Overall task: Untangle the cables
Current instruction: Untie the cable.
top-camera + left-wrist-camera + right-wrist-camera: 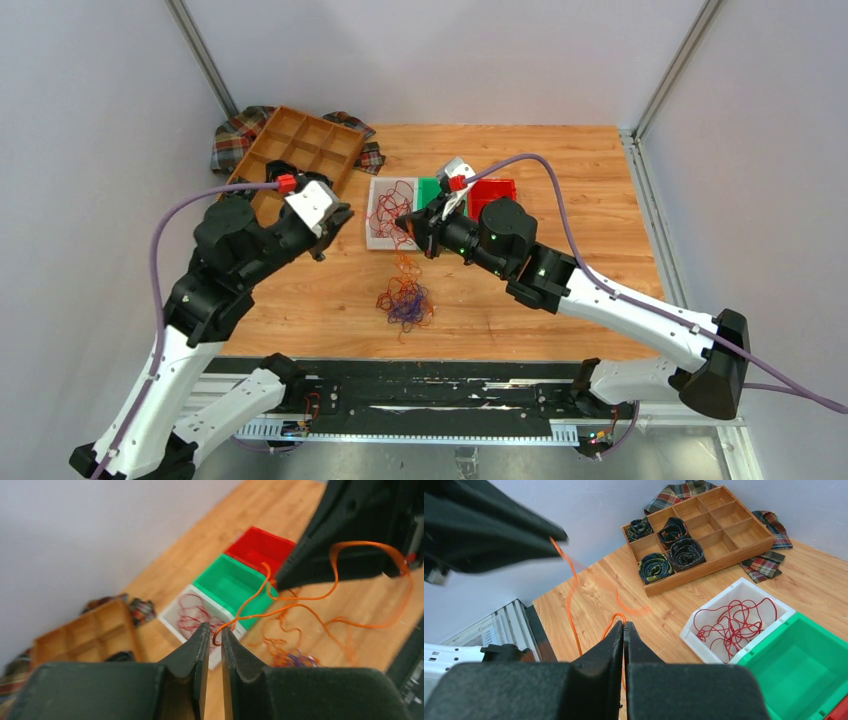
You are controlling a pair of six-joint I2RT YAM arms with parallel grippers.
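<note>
presently: orange cable (pixel 300 599) strung mid-air between pincers, likely to draw it free of clump (pixel 405 300) on bench (pixel 560 170). right pincer (pixel 624 627) clamped on it; left pincer (pixel 212 630) jaws narrowly parted at its loop. red cables (pixel 731 622) lie sorted in white bin (pixel 704 650).

Surface: light wooden tabletop (pixel 560 170)
Far left: plaid cloth (pixel 235 135) under wooden compartment tray (pixel 300 150)
Middle row: white plastic bin (pixel 371 215), green plastic bin (pixel 428 192), red plastic bin (pixel 495 188)
Near: clump of thin red, orange and purple cables (pixel 405 300)

left gripper (pixel 212 630): raised, jaws slightly parted. right gripper (pixel 624 626): facing it, jaws pinched on orange cable (pixel 305 599).
</note>
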